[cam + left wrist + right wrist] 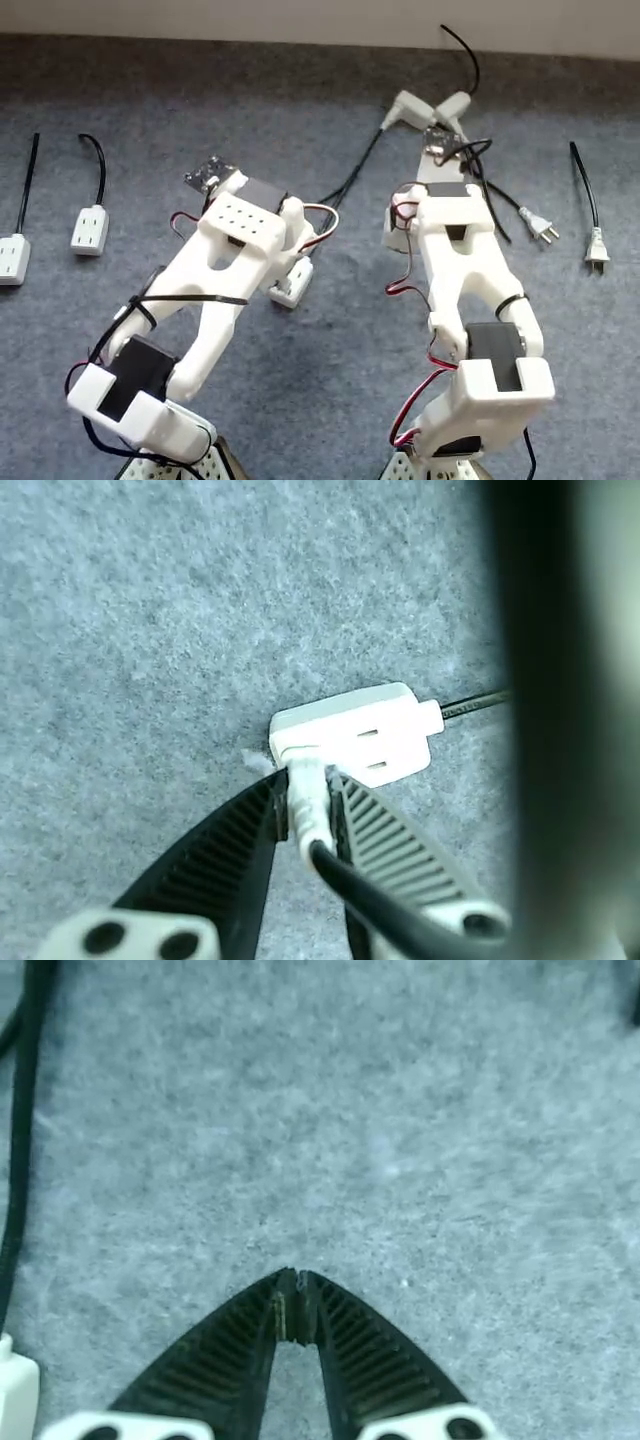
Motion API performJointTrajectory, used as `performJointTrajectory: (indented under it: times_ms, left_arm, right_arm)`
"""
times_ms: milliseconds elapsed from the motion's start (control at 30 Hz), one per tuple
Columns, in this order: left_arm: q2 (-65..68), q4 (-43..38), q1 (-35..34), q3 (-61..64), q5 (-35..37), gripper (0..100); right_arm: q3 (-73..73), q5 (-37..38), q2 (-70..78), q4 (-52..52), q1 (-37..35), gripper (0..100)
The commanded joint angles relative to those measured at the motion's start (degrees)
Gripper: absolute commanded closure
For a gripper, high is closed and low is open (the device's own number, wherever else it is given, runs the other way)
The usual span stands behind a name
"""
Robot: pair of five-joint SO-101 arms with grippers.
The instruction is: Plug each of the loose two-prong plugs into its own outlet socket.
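Plug, pinched by left tool, points lengthwise against outlet socket; right tool pressed together.

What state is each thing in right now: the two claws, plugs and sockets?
left gripper: shut on held plug.
held plug: pressed against near socket's end.
near socket: flat on carpet, visible slots empty.
right gripper: shut, empty.
near white plug: loose on carpet.
far white plug: loose on carpet.
edge sockets: both empty.

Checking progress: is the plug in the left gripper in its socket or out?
Seemingly in: the plug butts against the outlet socket with no prongs showing; left gripper shut on it.
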Motion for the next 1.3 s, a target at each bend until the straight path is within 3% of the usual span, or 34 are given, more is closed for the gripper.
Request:
performJointTrajectory:
  times_ms: [0, 433, 833, 1000, 1267]
  left_arm:
    - [-2.1, -2.1, -0.8, 0.4, 0.3, 99]
    - [-2.1, -2.4, -0.4, 2.8, 0.3, 99]
    - [-2.1, -14.3, 4.9, 10.4, 0.3, 99]
    - [-2.1, -19.6, 4.4, 13.4, 0.3, 99]
    - [-2.0, -19.4, 0.0, 13.4, 3.2, 99]
  right_arm:
    - [-0.2, -0.3, -0.5, -0.7, -0.5, 99.1]
    - [-0.2, -0.3, -0.5, -0.7, -0.5, 99.1]
    - [-0.2, -0.3, -0.5, -0.7, -0.5, 99.1]
    - [-0.2, -0.3, -0.5, -0.7, -0.4, 99.1]
    - [-0.2, -0.2, -0.5, -0.7, -0.4, 99.1]
